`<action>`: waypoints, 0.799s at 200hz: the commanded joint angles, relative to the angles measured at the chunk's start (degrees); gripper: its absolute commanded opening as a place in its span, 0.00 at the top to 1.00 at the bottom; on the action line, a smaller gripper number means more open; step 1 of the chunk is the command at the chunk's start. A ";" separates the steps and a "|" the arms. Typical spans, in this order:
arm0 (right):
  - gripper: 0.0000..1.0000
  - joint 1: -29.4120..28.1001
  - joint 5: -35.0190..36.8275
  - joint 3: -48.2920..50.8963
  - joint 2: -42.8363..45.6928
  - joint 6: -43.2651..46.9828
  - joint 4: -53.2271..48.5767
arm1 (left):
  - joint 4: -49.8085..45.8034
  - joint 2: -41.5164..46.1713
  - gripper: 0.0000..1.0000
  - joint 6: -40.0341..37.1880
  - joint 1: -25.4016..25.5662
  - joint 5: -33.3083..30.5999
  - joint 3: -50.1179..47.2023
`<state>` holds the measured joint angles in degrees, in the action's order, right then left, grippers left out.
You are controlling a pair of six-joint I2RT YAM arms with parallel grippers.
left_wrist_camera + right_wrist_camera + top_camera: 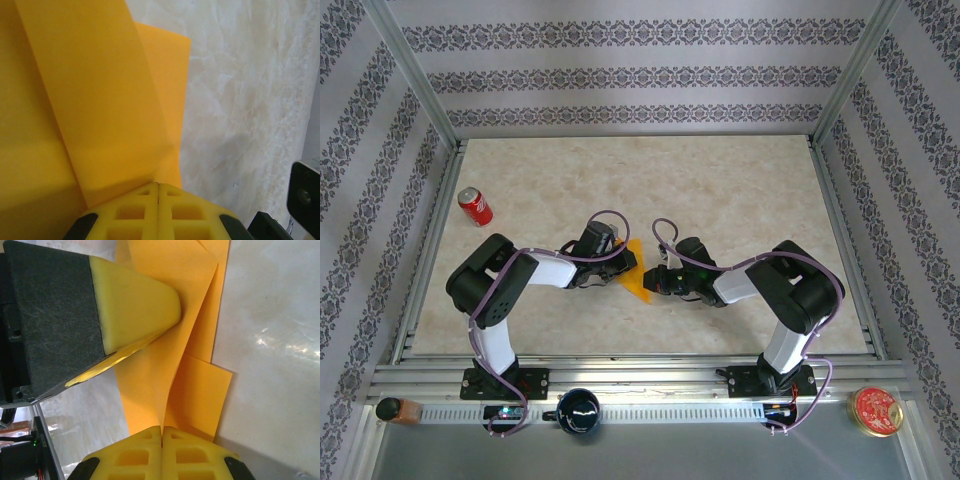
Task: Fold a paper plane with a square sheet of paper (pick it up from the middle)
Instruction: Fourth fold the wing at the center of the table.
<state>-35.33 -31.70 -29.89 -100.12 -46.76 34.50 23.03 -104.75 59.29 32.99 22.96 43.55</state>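
The orange-yellow sheet of paper (pixel 635 273) is partly folded into layered flaps and stands up off the table between both grippers, near the front middle. In the left wrist view a raised flap of the paper (pixel 100 100) runs into my left gripper (pixel 158 184), whose jaws are pressed together at the paper's edge. In the right wrist view a standing crease of the paper (pixel 165 345) goes into the seam of my right gripper (pixel 162 428), shut on it. The left gripper's fingers (pixel 135 305) lie against the paper from the other side. From above, the left gripper (pixel 623 268) and right gripper (pixel 655 281) face each other.
A red soda can (pixel 475 206) lies at the table's left side. Off the table, on the front rail, sit a dark round cup (pixel 579 410), a red tin (pixel 876 410) and a small bottle (pixel 395 410). Metal frame posts border the marbled table (pixel 720 190).
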 commanded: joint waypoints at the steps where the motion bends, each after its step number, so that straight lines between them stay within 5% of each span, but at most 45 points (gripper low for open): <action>1: 1.00 0.35 2.66 0.40 -2.21 0.90 -7.11 | -3.52 -1.58 0.95 -1.47 0.33 0.70 0.30; 34: 1.00 0.60 0.41 -0.16 0.03 0.69 -8.60 | -3.78 -1.89 0.96 -1.52 0.32 0.83 0.20; 99: 0.85 0.66 -4.37 0.97 5.26 0.61 -14.16 | -3.80 -2.00 0.96 -1.50 0.22 0.86 0.11; 160: 0.91 0.65 -5.33 0.09 5.50 1.80 -19.25 | -3.51 -2.04 0.96 -1.28 0.15 0.99 -0.04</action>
<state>-34.96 -35.24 -30.22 -95.11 -46.15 21.08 23.03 -105.12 59.09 33.04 25.28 43.64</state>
